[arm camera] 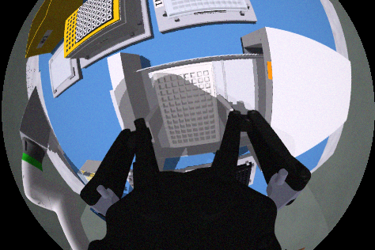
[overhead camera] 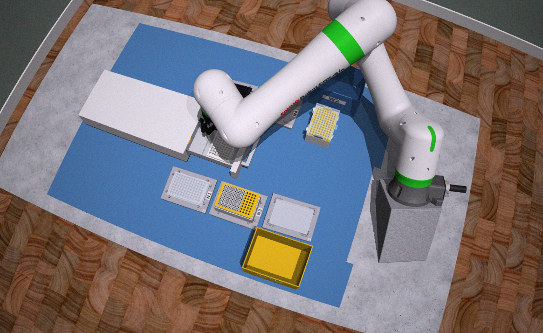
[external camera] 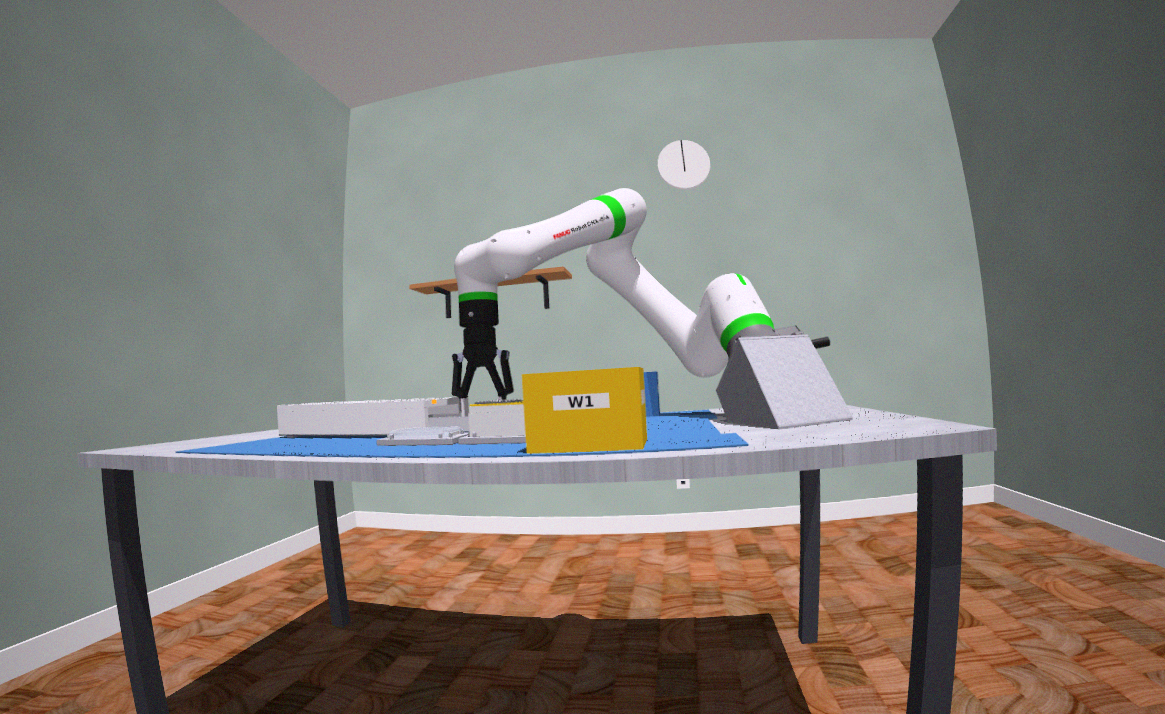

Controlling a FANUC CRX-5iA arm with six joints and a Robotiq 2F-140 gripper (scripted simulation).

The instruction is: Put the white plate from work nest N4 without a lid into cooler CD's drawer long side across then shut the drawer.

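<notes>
White plate point(arm camera: 190, 108): I see it lying in the open drawer point(overhead camera: 196, 145), under my open gripper | drawer juts from cooler CD point(overhead camera: 137, 109), near the mat's point(overhead camera: 120, 198) far edge | amber lamp point(arm camera: 269, 70) lit.

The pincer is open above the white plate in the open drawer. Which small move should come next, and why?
Probably raise the pincer straight up: the pincer is open above the white plate, which seems to lie in the open drawer, and the amber lamp is lit.

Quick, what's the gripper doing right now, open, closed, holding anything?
Gripper: open, holding nothing, above the white plate in the open cooler drawer.
</notes>
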